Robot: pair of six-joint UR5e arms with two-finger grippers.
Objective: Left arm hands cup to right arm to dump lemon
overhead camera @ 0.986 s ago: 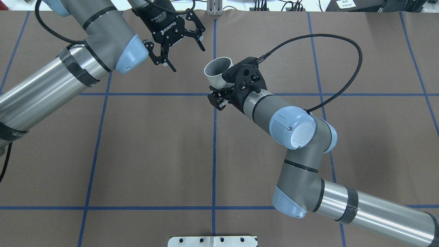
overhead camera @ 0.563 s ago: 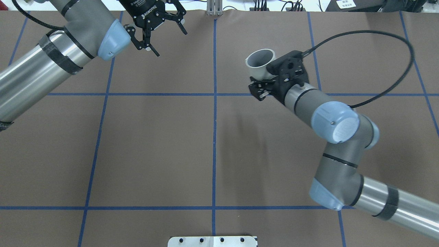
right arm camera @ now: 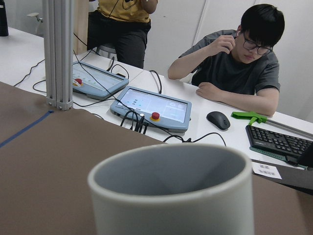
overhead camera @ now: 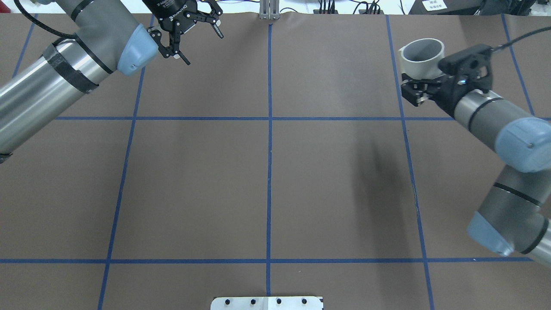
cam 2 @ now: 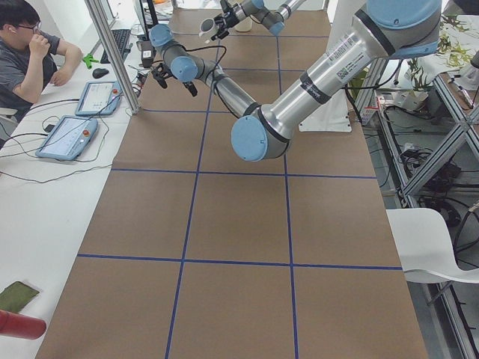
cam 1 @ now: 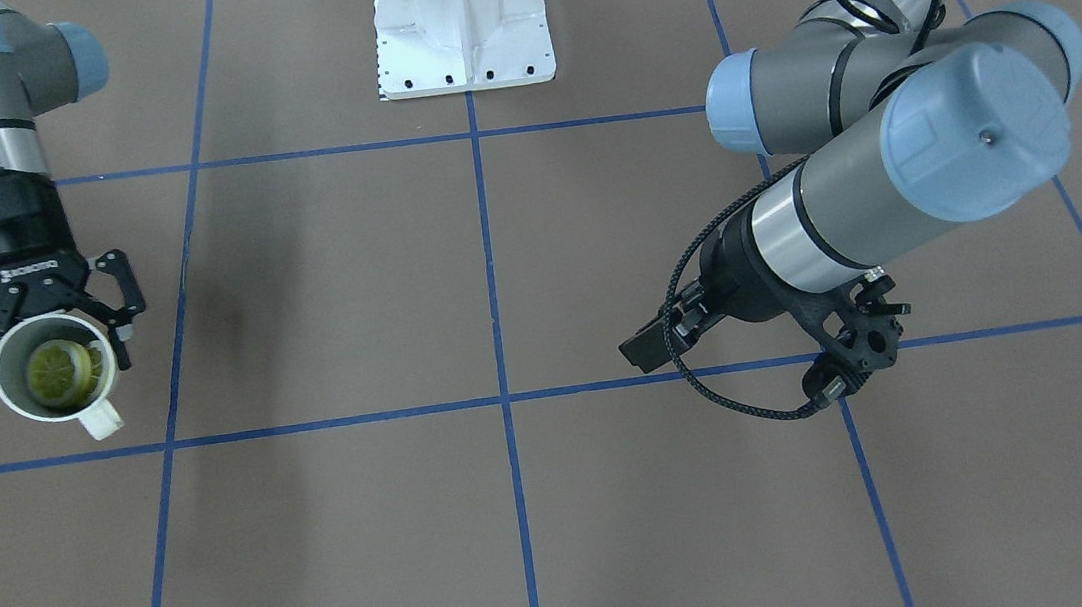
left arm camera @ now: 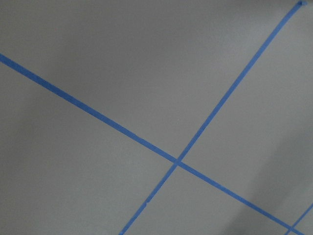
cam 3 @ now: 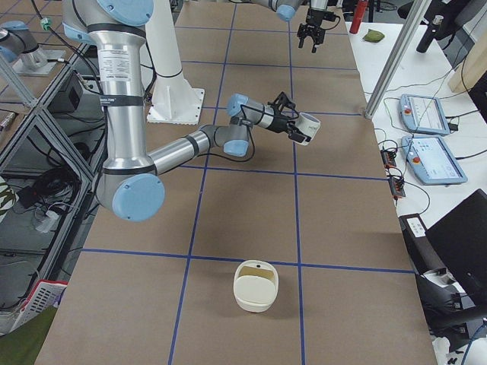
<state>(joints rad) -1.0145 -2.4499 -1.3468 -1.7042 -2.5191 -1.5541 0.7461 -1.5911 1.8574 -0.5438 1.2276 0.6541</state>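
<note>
One small white ceramic cup with a greyish inside sits in the clasp of the right gripper. Its two black fingers are closed on the cup's wall from either side, near the rim. The cup's mouth faces up, and its one squarish loop handle points away from the gripper's palm. It hangs clear above the table. Down inside the cup, straight between the fingers, lie two cut lemon pieces, dull yellow-green, rounded and narrower than the mouth. In the right wrist view only the cup's rim and upper wall show, close in front of the palm.

The left gripper is well apart from the right one, over the far side of the table. Its two fingers are spread wide with nothing between them. Its wrist view shows only table and crossing tape.

Beneath both grippers lies one brown table, marked into squares by blue tape lines. One cream, round-cornered bin stands on it, well apart from the right gripper, toward the table's end on the robot's right. One white metal base plate sits at the robot's side, between the two arms.

Beyond the cup, past the table's far edge, a white desk carries two grey control tablets side by side, one black mouse and one black keyboard. Two people are there: a seated person in a dark grey shirt, and a person in a yellow top, seen only as a torso.
</note>
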